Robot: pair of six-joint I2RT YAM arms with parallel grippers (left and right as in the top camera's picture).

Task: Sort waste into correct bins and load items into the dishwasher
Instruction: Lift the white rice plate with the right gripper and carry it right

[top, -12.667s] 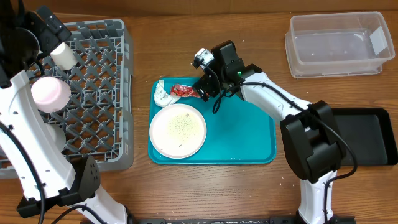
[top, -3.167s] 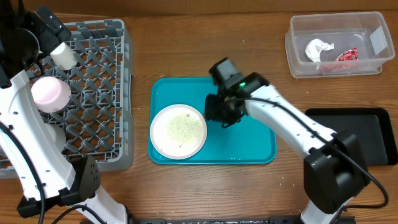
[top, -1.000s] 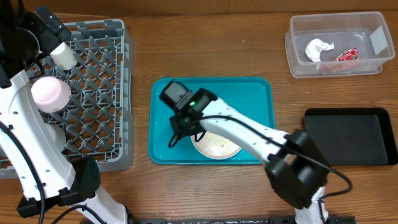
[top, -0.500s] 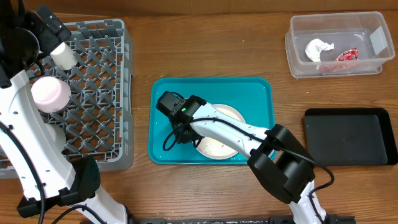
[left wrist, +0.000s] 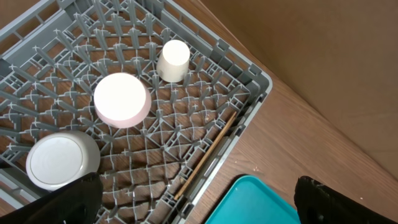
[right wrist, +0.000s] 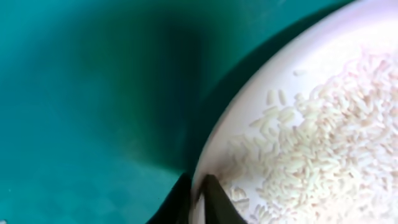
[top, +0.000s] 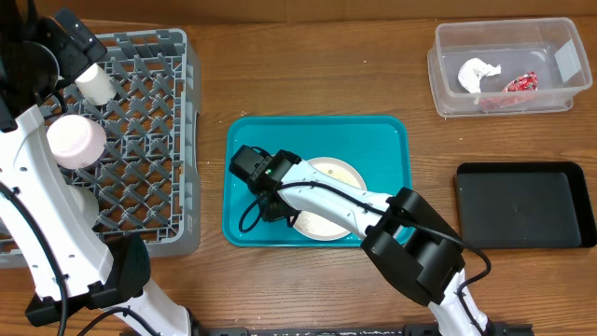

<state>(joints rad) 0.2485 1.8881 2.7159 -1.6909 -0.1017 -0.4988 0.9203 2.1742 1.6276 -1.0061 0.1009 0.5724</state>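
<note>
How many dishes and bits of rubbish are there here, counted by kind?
Round cups in the grey plastic rack: 3 (small cream cup, pink cup, white cup)
Thin wooden stick in the rack: 1
White plate of rice on the teal tray: 1
Rubbish pieces in the clear plastic bin: 2 (crumpled white paper, red wrapper)
Total: 7

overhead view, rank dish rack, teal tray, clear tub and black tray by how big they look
1. dish rack
2. teal tray
3. clear tub and black tray: close. The tub looks slightly bigger, but its rim sits nearer the camera, so unranked.
</note>
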